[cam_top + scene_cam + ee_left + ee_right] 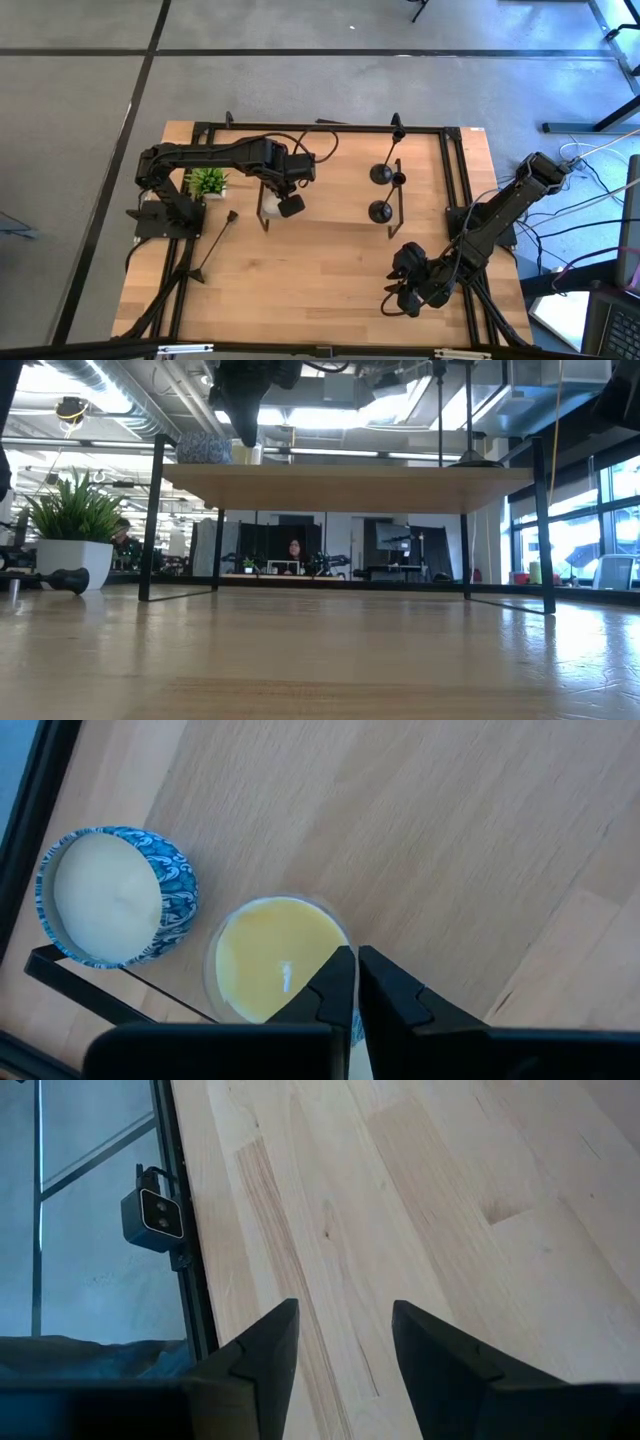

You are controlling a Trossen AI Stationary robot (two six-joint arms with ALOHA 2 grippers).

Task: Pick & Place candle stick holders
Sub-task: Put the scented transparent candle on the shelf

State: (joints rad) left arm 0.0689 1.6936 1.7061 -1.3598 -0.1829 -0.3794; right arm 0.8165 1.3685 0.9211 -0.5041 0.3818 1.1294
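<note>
Left tool (291,206) shut | fallen candlestick (214,245) nearby, apart

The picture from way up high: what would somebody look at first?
Probably the left gripper, shut and empty, hanging over the wooden shelf right above a yellow candle and a blue-patterned one. Next, two black candle stick holders standing on the shelf's right side, and a third candle stick holder lying flat on the table near the little green plant. The right gripper waits open at the table's near right corner.
</note>
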